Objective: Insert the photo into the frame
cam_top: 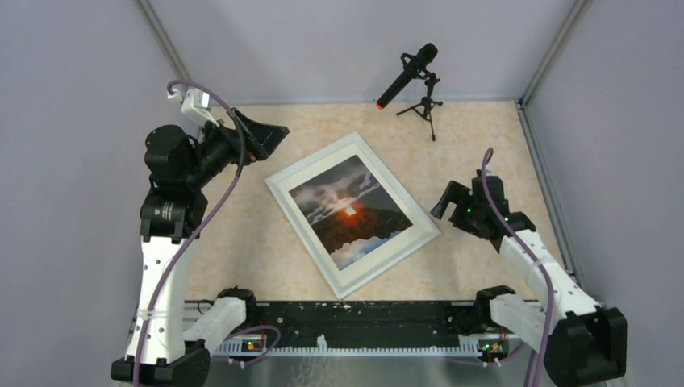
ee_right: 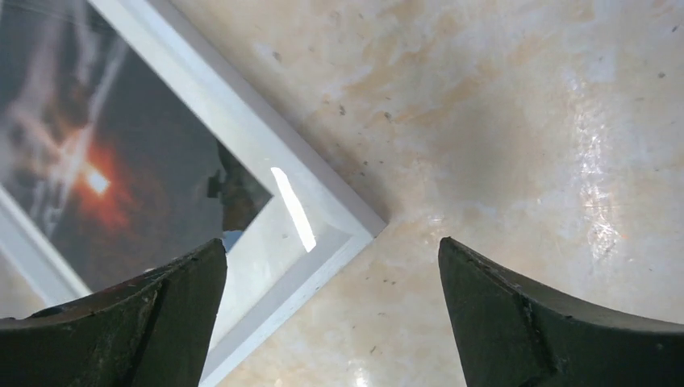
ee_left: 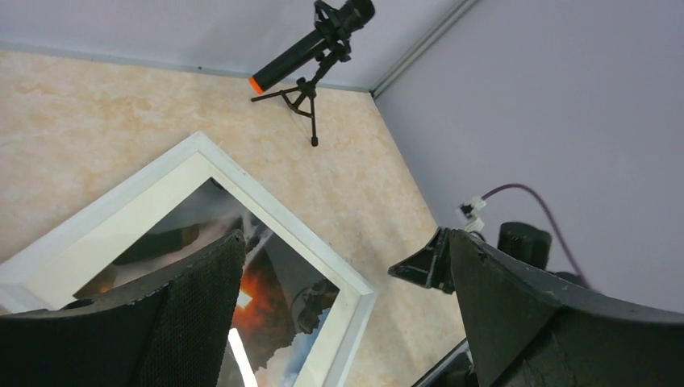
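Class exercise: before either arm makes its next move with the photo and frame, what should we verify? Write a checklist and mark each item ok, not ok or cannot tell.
1. The photo sits inside the frame: ok, white moulding surrounds it on all sides.
2. Frame lies flat on the table: ok.
3. Left gripper empty, jaws apart: ok, it hangs above the frame.
4. Right gripper empty, jaws apart: ok, by a frame corner, not touching.
5. Photo seated flush and secured: cannot tell.
6. Microphone on its tripod stands apart from the frame: ok.
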`<control>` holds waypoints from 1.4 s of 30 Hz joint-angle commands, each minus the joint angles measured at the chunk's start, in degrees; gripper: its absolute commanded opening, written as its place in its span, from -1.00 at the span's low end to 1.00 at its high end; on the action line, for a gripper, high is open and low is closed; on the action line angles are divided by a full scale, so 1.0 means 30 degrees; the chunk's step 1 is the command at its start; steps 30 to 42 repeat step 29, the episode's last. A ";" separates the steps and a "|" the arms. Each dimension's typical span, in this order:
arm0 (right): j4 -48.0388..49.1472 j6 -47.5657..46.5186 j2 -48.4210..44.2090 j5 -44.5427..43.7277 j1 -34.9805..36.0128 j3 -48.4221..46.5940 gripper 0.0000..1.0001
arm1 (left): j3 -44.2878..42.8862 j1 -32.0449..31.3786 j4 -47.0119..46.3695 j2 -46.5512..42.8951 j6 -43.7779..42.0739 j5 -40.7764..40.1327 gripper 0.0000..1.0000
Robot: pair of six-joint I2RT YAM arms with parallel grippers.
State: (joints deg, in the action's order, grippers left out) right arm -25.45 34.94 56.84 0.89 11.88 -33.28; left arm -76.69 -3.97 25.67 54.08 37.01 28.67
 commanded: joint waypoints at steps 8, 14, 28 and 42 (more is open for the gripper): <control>-0.9736 -0.4024 -0.4865 0.1290 0.0200 -1.1509 0.98 | -0.1161 -0.2412 -0.1650 -0.1598 -0.5928 -0.0140 0.97; -1.1060 -0.4660 -0.6198 0.1802 0.0200 -1.5962 0.98 | -0.1330 -0.3532 -0.1125 -0.2465 -0.7754 -0.2587 0.97; -1.1261 -0.4371 -0.8020 -0.0225 0.0202 -1.8372 0.98 | -0.1721 -0.6171 -0.0673 -0.2398 -0.9412 -0.5258 0.97; -1.1262 -0.4291 -0.8041 -0.0678 0.0201 -1.8387 0.98 | -0.1671 -0.6199 -0.0749 -0.2419 -0.9369 -0.5217 0.97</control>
